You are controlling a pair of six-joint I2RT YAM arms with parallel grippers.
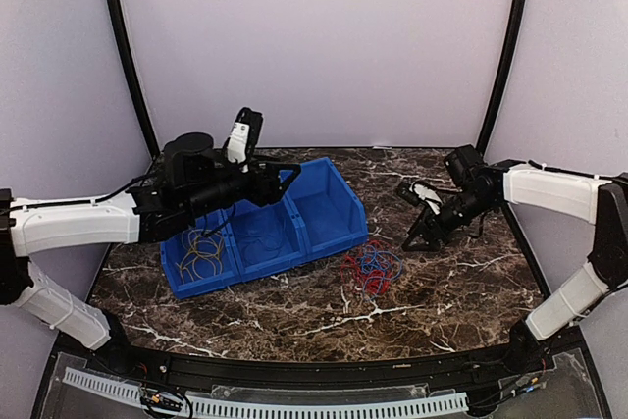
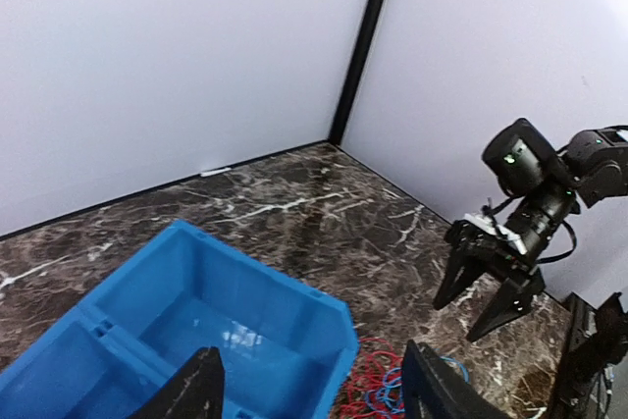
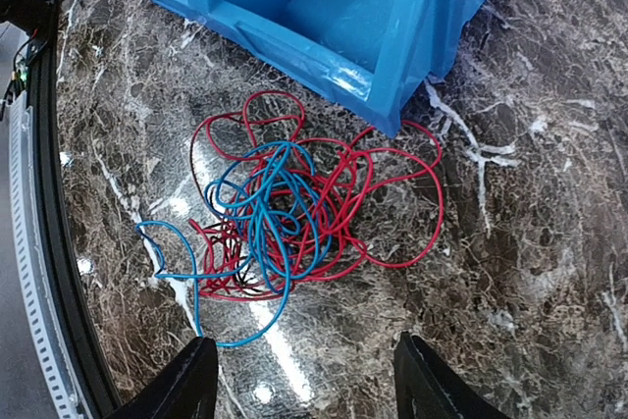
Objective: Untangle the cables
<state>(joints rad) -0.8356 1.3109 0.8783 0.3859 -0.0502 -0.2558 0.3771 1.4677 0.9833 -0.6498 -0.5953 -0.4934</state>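
Marble tabletop point(image 3: 549, 242) bears the tangled cables point(image 3: 285, 208) just ahead of the right claw point(image 3: 302, 360), fingers spread apart.

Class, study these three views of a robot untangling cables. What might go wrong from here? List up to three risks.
1. The red and blue cables are interwoven. The open right gripper above them may well pinch both colours and tighten the knot when it lifts.
2. A red loop lies close to the bin corner and might snag there when pulled.
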